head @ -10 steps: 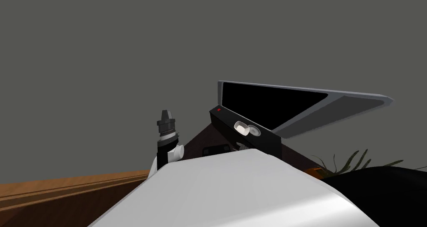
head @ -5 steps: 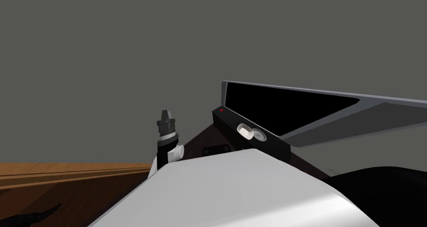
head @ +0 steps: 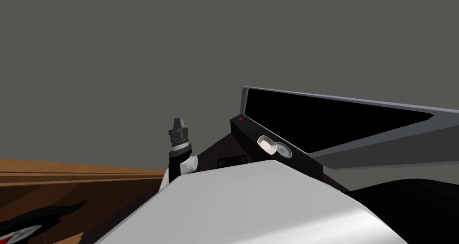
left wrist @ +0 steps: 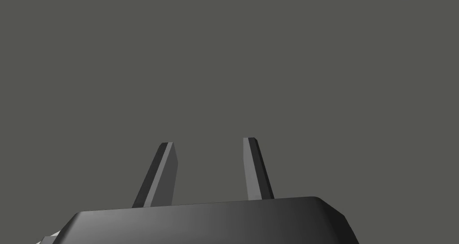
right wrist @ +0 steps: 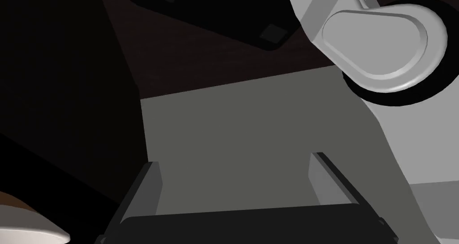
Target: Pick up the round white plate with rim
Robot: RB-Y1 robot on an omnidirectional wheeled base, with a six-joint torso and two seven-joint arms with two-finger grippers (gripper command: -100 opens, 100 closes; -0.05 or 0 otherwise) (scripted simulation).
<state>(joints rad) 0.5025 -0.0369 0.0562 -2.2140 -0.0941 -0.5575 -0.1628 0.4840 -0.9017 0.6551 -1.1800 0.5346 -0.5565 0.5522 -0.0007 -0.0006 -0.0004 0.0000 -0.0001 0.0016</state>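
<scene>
Pointing the left gripper (left wrist: 208, 142) up at the grey wall (head: 134, 53), fingers standing a narrow way apart and gripping nothing. Spreading the right gripper (right wrist: 235, 158) wide and empty, down by a dark brown surface (right wrist: 201, 62). Looking across at a black bar (head: 309, 164) below the dark screen (head: 322, 115), with the round plate (head: 283, 150), probably the rimmed one, sitting on it just beside a white bowl-like thing (head: 267, 143).
</scene>
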